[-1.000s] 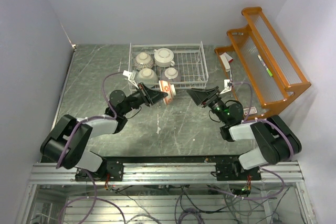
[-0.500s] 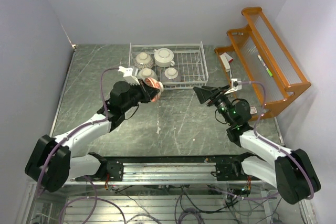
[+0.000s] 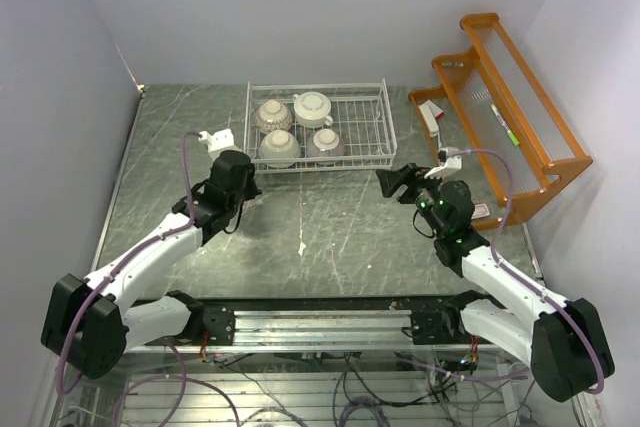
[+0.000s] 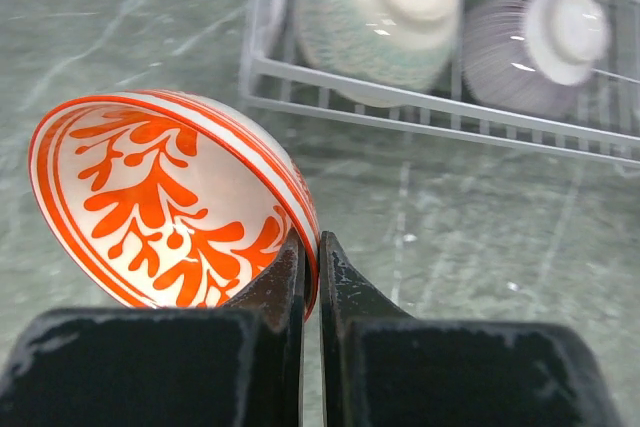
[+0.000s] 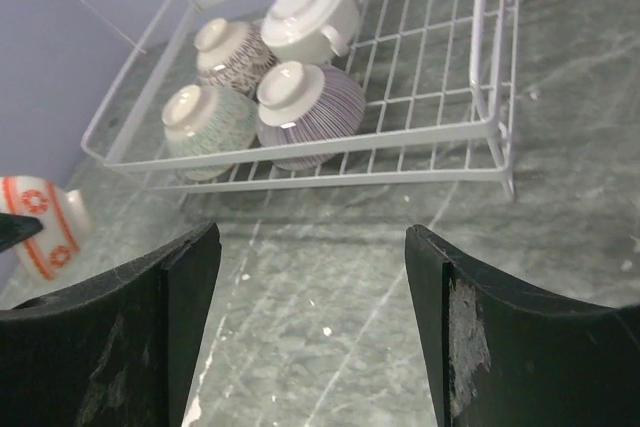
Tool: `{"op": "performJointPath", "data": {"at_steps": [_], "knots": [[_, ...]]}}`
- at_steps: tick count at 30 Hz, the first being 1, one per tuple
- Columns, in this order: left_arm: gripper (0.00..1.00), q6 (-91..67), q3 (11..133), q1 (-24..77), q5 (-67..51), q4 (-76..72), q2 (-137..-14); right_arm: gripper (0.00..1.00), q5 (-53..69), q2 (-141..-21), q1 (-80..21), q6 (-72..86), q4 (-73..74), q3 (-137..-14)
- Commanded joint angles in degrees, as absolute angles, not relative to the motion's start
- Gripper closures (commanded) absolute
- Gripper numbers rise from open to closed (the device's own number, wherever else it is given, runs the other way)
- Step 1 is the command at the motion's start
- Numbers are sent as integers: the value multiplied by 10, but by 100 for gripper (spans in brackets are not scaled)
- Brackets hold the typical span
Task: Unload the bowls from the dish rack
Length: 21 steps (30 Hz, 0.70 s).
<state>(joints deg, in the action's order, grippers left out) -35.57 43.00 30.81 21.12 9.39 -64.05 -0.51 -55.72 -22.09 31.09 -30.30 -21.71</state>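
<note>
Orange-patterned bowl (image 4: 150, 197) in left claw (image 4: 310, 244)

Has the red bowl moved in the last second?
Yes. The left claw carried the bowl leftward, from the front middle of the dish rack to beside its left front corner.

No legible text, label or number anywhere.
</note>
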Motion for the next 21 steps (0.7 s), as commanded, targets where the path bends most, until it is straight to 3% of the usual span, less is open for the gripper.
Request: {"op": "performJointPath", "data": {"at_steps": [1,10,21], "knots": [[93,-373,460,276,288,165,-621,26,-31,-548,-220,289,-254,-235],[93,-364,480,230,322,218,-652,26,-42,-542,-219,286,-246,-229],[93,-413,606,141,301,306,-870,26,-42,-548,-219,286,-244,-229]]}}
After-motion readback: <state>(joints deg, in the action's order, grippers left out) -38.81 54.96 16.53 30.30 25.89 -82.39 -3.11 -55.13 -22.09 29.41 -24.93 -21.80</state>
